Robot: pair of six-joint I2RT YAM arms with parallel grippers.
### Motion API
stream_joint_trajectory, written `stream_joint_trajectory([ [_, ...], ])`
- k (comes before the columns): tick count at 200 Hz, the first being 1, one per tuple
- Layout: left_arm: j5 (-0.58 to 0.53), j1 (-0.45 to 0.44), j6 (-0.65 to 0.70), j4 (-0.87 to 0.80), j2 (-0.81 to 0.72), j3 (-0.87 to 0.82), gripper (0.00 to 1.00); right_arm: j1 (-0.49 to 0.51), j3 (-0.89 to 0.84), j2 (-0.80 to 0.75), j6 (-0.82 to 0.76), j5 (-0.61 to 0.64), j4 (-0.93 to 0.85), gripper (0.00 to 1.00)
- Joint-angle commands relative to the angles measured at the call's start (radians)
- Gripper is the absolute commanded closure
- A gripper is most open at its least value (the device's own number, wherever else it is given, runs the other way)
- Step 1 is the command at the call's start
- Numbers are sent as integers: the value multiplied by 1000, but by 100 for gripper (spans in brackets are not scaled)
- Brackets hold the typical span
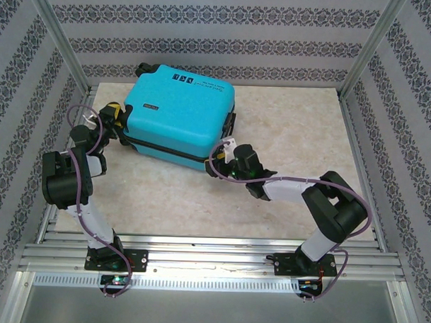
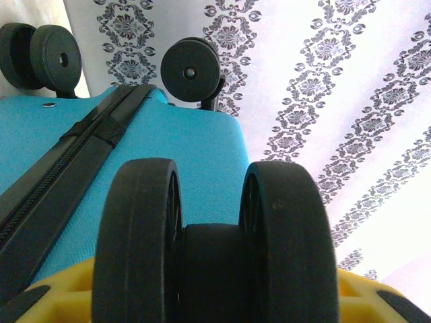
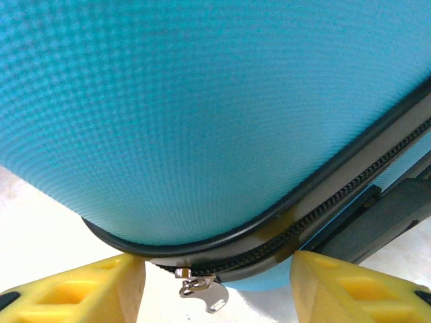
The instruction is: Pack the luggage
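Between the yellow fingers (image 2: 60, 295) of the left gripper (image 1: 112, 118) sits a twin wheel (image 2: 215, 242) of the luggage (image 1: 178, 112). The pads press against its two outer faces, so the jaws are partly closed and clamped on that wheel. Beyond those fingers the turquoise shell and its black zipper band run off toward further wheels (image 2: 190, 70). The closed suitcase lies flat on the table (image 1: 301, 129), between the two grippers. The right gripper (image 1: 221, 156) is at its near corner, fingers (image 3: 74, 291) spread apart and holding nothing. A small metal zipper pull (image 3: 202, 289) hangs in the gap between them, touching neither, just under the rounded shell edge.
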Motion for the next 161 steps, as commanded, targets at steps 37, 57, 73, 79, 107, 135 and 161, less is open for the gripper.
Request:
stream_joint_trajectory([
  [37, 16, -24, -273, 145, 0, 32, 100, 49, 7, 63, -109, 149, 14, 48],
  [57, 28, -25, -275, 144, 5, 41, 100, 52, 15, 71, -136, 174, 17, 57],
  [73, 46, -25, -276, 144, 10, 51, 100, 52, 14, 61, -167, 184, 26, 67],
  [79, 51, -25, -276, 144, 15, 52, 100, 52, 14, 56, -179, 187, 26, 71],
  [107, 78, -25, -278, 144, 36, 66, 100, 40, 18, 35, -255, 131, 27, 86],
  [135, 106, -25, -278, 144, 57, 79, 100, -4, -6, 9, -282, 14, 61, 96],
  [161, 142, -23, -282, 144, 67, 107, 100, -50, -34, -21, -289, -82, 90, 100],
])
